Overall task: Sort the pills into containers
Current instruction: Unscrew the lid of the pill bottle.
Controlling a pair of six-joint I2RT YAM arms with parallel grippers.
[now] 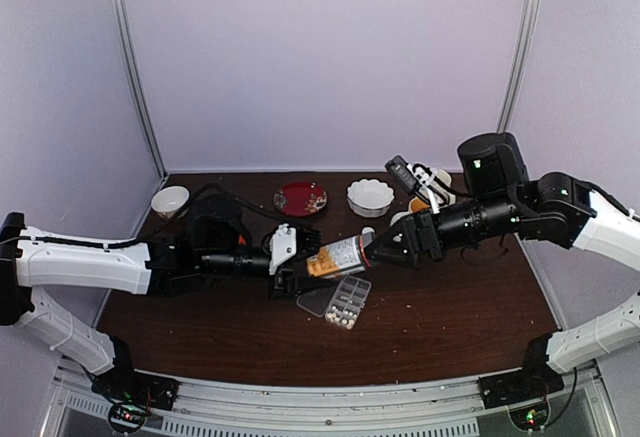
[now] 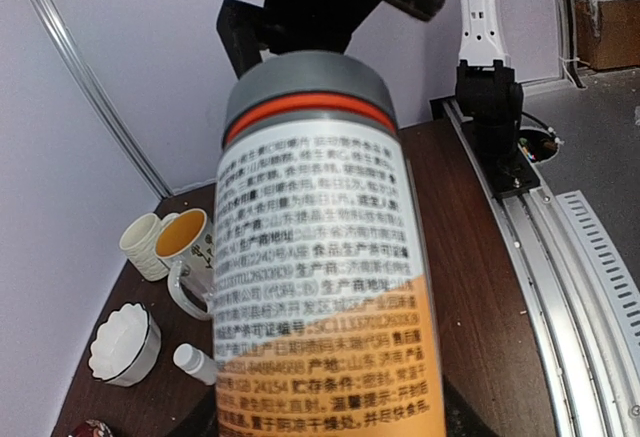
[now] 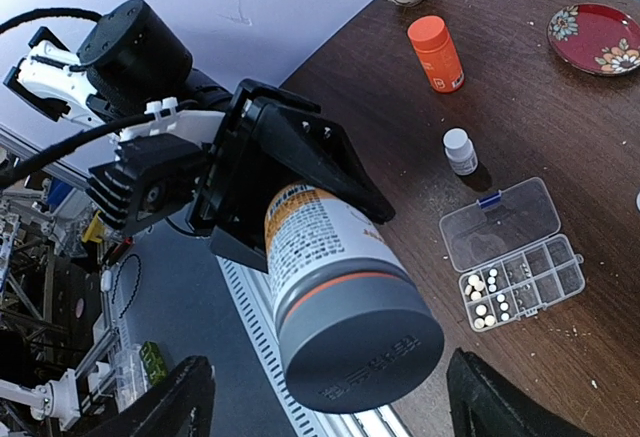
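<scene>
Above the dark brown tabletop [image 1: 450, 327], the left jaws clench a grey-capped, orange-labelled pill bottle [image 1: 337, 256]. The right jaws stand released around its cap [image 3: 360, 347]. At 6 o'clock from it lies the clear plastic pill box [image 3: 545, 257]. A few cells hold tiny whitish pills [image 3: 477, 285] and most are empty, so sorting seems barely begun.

You're looking at a lab robot cell: plain panel walls [image 1: 320, 57], an aluminium rail [image 1: 300, 402] bolted along the tabletop [image 1: 450, 327] edge.
</scene>
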